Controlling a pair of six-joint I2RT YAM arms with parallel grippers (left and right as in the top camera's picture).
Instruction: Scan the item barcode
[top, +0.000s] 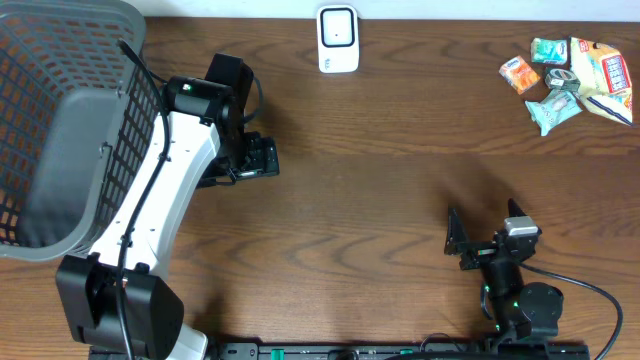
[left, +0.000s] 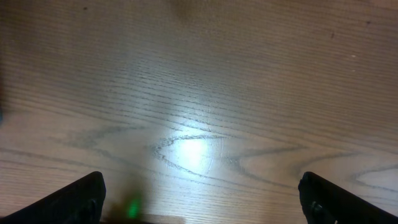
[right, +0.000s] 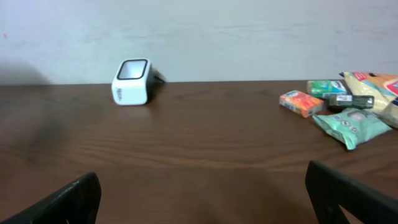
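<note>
A white barcode scanner (top: 338, 38) stands at the table's far edge, also seen in the right wrist view as the scanner (right: 132, 81) at far left. The items lie in a pile at the far right: an orange packet (top: 519, 74), a mint packet (top: 553, 110), a green packet (top: 549, 50) and a yellow bag (top: 601, 66). My left gripper (top: 262, 157) is open over bare wood left of centre, and its view shows only tabletop between the fingers (left: 81, 199). My right gripper (top: 458, 243) is open near the front right, with nothing in it, pointing toward the back wall.
A large grey mesh basket (top: 60, 130) fills the left side beside the left arm. The right wrist view shows the orange packet (right: 301, 102), the mint packet (right: 351, 124) and the yellow bag (right: 373, 84) against the wall.
</note>
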